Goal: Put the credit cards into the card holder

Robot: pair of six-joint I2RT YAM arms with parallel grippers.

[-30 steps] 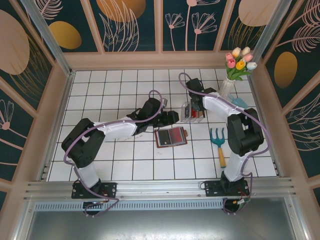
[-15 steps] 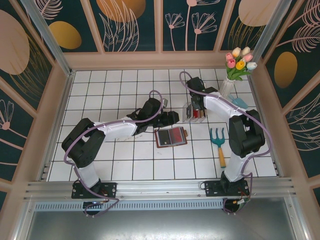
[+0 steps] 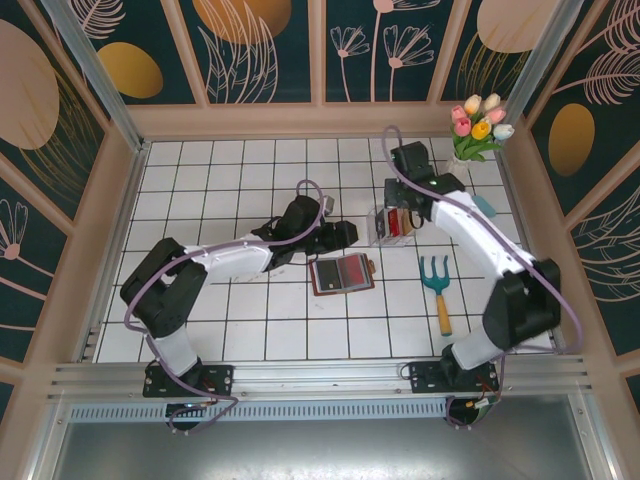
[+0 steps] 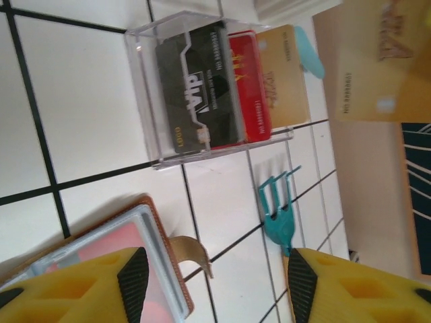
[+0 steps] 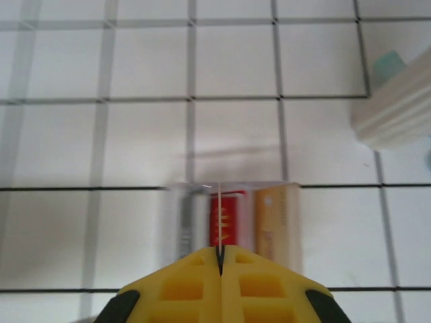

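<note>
Right claw [image 5: 220,259] clamps credit card [image 4: 377,60] edge-on above tray [image 4: 141,101]; left claw [image 4: 215,272] partly spread, empty, over card holder [image 3: 342,273] edge.

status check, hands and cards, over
Left hand open, over the open card holder. Right hand shut on a gold card, held above the clear tray. Black, red, gold cards in tray. Garden fork right of holder, apart.

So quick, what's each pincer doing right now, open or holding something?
Left pincer: open, holding nothing.
Right pincer: closed on a gold card.
</note>
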